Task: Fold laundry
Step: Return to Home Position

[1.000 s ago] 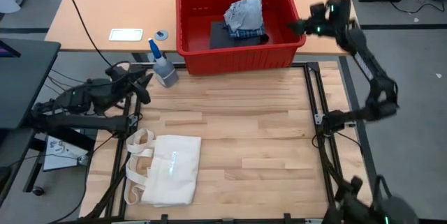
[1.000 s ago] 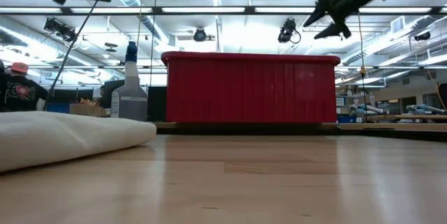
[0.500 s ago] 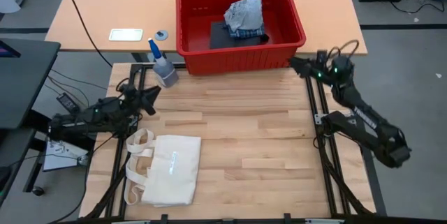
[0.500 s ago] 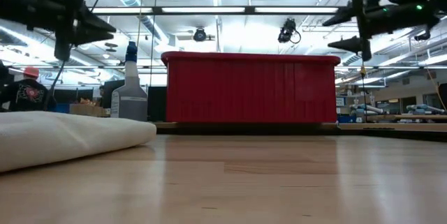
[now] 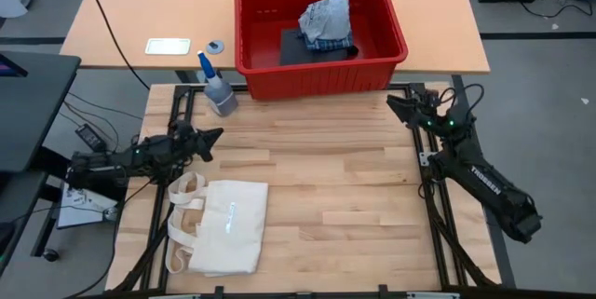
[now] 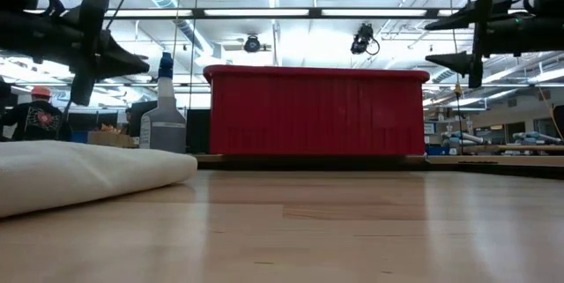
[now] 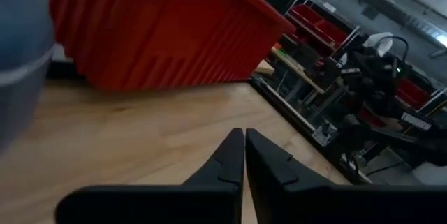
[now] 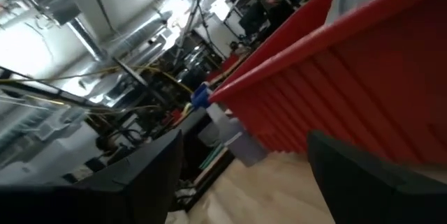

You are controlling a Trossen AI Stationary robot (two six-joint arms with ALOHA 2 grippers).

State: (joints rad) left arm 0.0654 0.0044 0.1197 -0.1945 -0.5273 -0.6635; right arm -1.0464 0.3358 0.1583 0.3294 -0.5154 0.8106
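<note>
The laundry lies in the red basket [image 5: 372,66] at the table's far edge: a light grey-blue garment [image 5: 325,15] is bunched on top of a blue-and-white plaid one [image 5: 328,44], beside a dark one [image 5: 300,47]. My left gripper [image 5: 214,135] is at the left edge, shut and empty, pointing level toward the table's middle [image 7: 243,137]. My right gripper [image 5: 395,106] is at the far right corner, just near of the basket. It is open with nothing between its fingers [image 6: 432,42].
A cream canvas tote bag [image 5: 223,229] lies flat at the near left. A spray bottle [image 5: 218,92] stands left of the basket. Bare wood [image 5: 326,169] spans the middle of the table. A person [image 6: 31,115] shows in the room behind.
Both arms have sunk toward the table. My right gripper has drawn back from above the basket's right rim to the far right corner, rolling as it went and staying open. My left gripper has come down at the left edge, rolled, and shut on nothing.
</note>
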